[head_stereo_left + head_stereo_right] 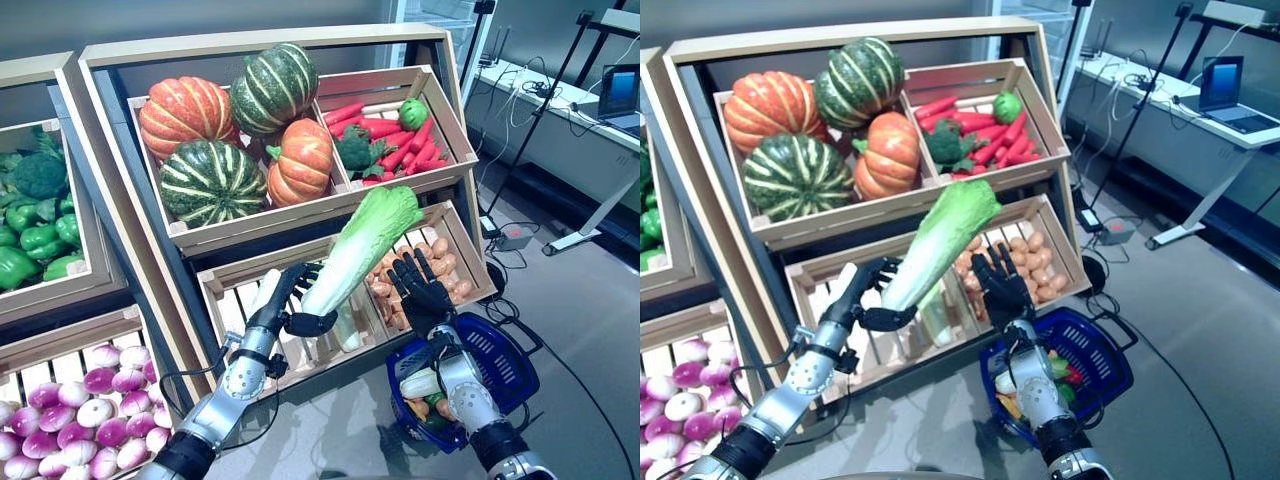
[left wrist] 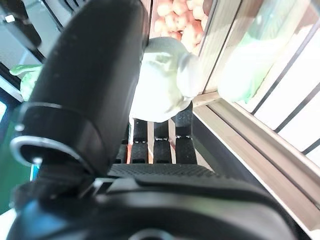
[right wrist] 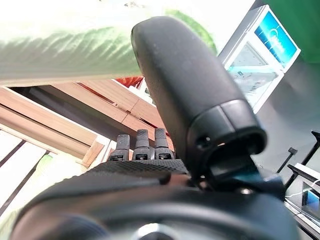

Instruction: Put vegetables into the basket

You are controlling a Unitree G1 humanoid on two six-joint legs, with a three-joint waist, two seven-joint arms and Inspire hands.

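My left robot hand (image 1: 292,300) clenches the cabbage (image 1: 358,247), lifted clear of the crate; my right robot hand (image 1: 425,292) hangs released. Next, swing it over the basket (image 1: 512,368).

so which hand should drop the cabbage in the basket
Left. The left hand already grips the cabbage by its white base. The right hand is open and empty, fingers spread above the blue basket, which sits low on the robot's right, so the left must reach across.
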